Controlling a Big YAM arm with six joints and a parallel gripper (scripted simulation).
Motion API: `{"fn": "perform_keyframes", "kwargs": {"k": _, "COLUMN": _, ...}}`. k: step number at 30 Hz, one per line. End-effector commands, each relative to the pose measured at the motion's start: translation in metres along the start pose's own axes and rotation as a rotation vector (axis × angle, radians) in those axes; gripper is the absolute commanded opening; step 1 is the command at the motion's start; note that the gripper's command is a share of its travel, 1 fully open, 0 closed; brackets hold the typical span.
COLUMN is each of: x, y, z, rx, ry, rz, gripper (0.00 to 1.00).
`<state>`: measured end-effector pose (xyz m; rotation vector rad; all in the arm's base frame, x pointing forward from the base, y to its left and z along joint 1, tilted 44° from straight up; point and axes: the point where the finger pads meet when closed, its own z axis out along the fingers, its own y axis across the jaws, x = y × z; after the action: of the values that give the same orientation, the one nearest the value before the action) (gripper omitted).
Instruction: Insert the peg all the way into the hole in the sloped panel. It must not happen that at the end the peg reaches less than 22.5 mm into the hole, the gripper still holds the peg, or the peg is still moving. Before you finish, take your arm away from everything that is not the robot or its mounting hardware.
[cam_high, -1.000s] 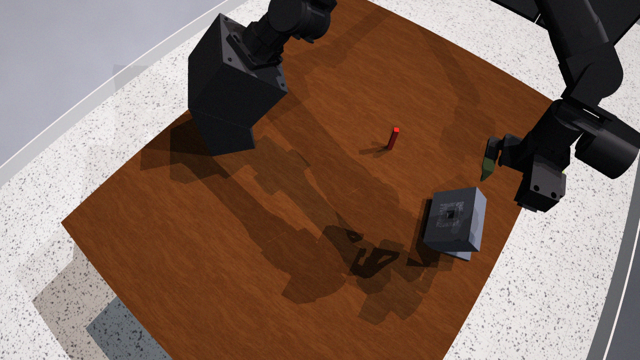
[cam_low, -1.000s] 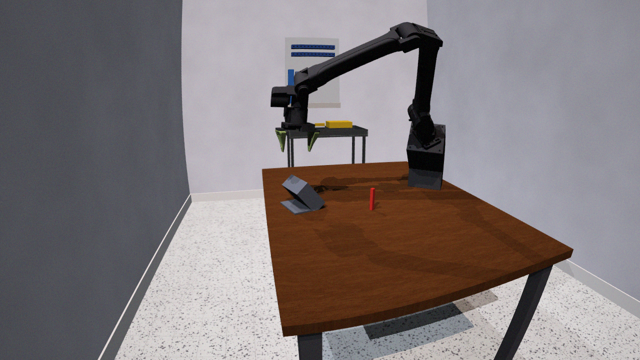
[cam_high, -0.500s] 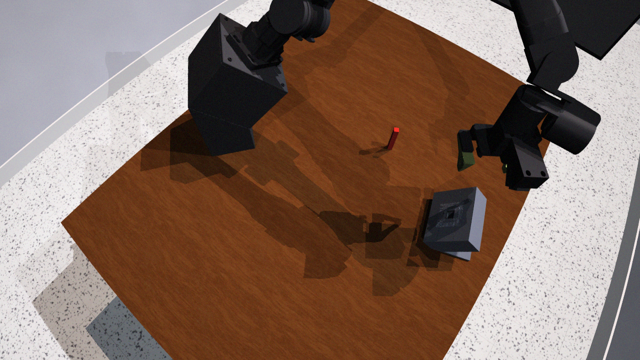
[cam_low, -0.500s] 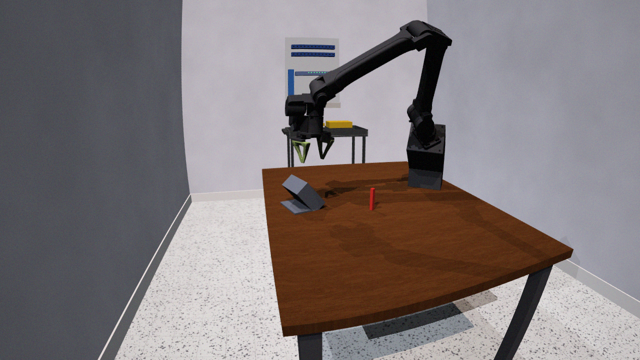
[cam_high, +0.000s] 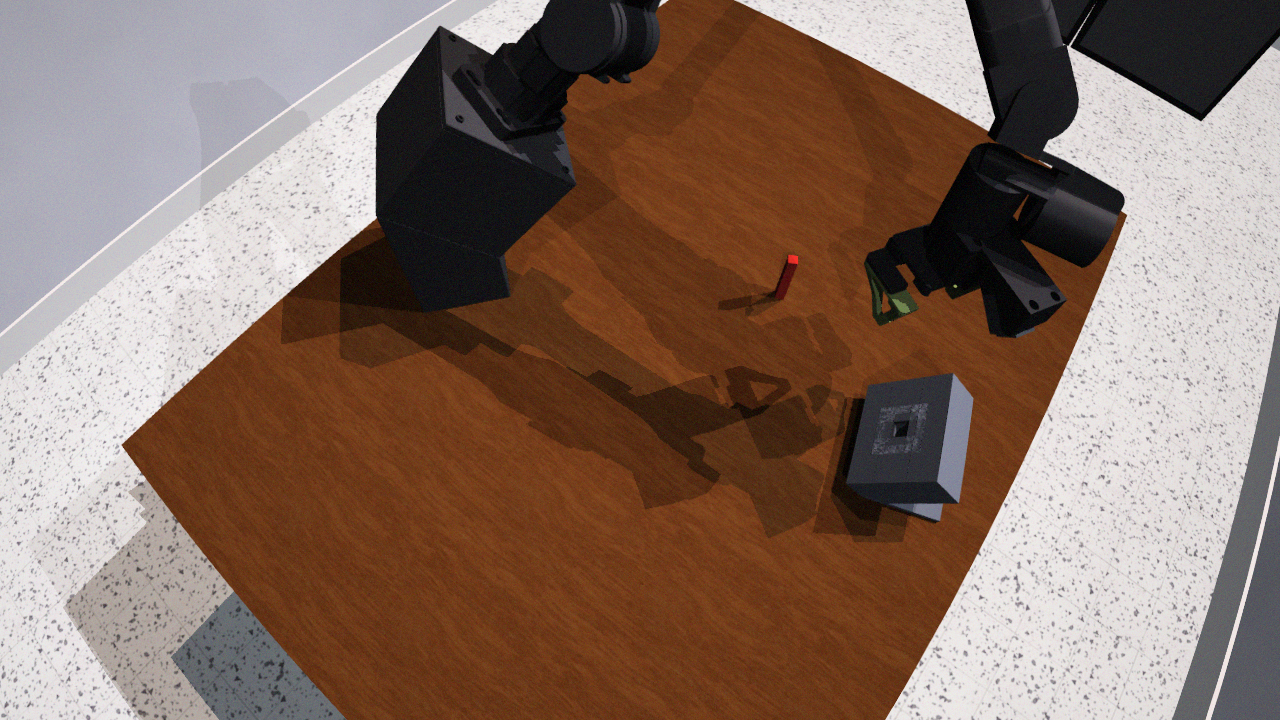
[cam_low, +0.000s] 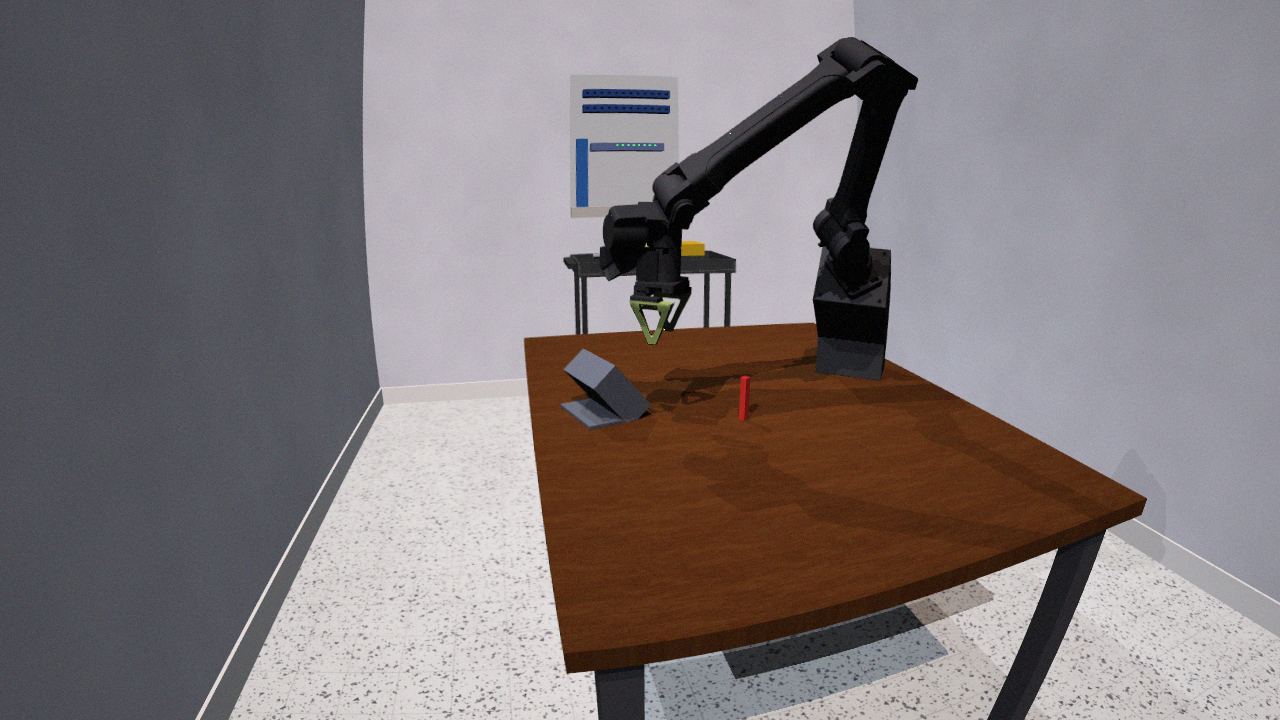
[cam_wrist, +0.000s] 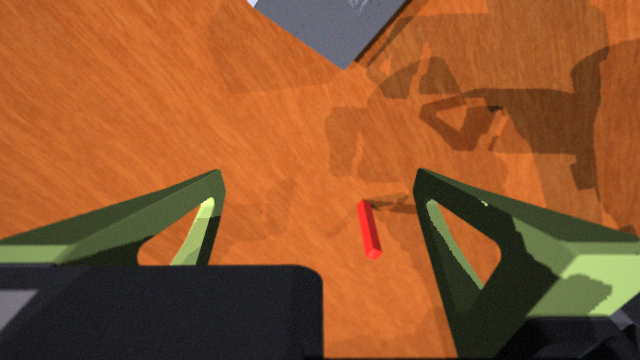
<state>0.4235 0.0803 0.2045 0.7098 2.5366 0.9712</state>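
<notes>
No brand, label or readable writing was found on anything; a wall board (cam_low: 623, 147) behind the table carried only blue bars and a row of green dots, too small to be read. The red peg (cam_high: 786, 275) was seen standing upright on the brown table (cam_high: 465, 501), apart from everything else, with the arm's black pedestal (cam_high: 460, 192) well to one side and the grey sloped panel (cam_high: 939, 438) near the table's edge. A square hole (cam_high: 904, 428) was made out in the panel's face, ringed by a mottled pattern whose detail could not be resolved. The gripper (cam_wrist: 320, 200) was held above the table with its green fingers spread wide and nothing between them; the peg (cam_wrist: 369, 235) was framed in the gap, far below. In the wrist view only a corner of the panel (cam_wrist: 330, 25) was shown, cut off by the top edge. In the top view one finger was hidden behind the wrist housing.
</notes>
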Motion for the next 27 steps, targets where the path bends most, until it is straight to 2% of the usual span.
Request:
{"fn": "perform_keyframes", "kwargs": {"k": 1, "x": 0.013, "y": 0.006, "z": 0.0, "rx": -0.015, "ry": -0.01, "rz": -0.171, "gripper": 1.0}}
{"fn": "perform_keyframes", "kwargs": {"k": 8, "x": 0.046, "y": -0.005, "z": 0.011, "rx": -0.013, "ry": 0.0, "rz": -0.39, "gripper": 1.0}}
{"fn": "perform_keyframes", "kwargs": {"k": 11, "x": 0.045, "y": 0.001, "z": 0.009, "rx": -0.02, "ry": -0.011, "rz": -0.43, "gripper": 1.0}}
{"fn": "perform_keyframes", "kwargs": {"k": 12, "x": 0.055, "y": -0.008, "z": 0.014, "rx": -0.012, "ry": 0.003, "rz": -0.453, "gripper": 1.0}}
{"fn": "perform_keyframes", "kwargs": {"k": 25, "x": 0.113, "y": -0.035, "z": 0.03, "rx": -0.017, "ry": 0.02, "rz": -0.86, "gripper": 1.0}}
{"fn": "perform_keyframes", "kwargs": {"k": 27, "x": 0.113, "y": -0.035, "z": 0.03, "rx": -0.017, "ry": 0.02, "rz": -0.86, "gripper": 1.0}}
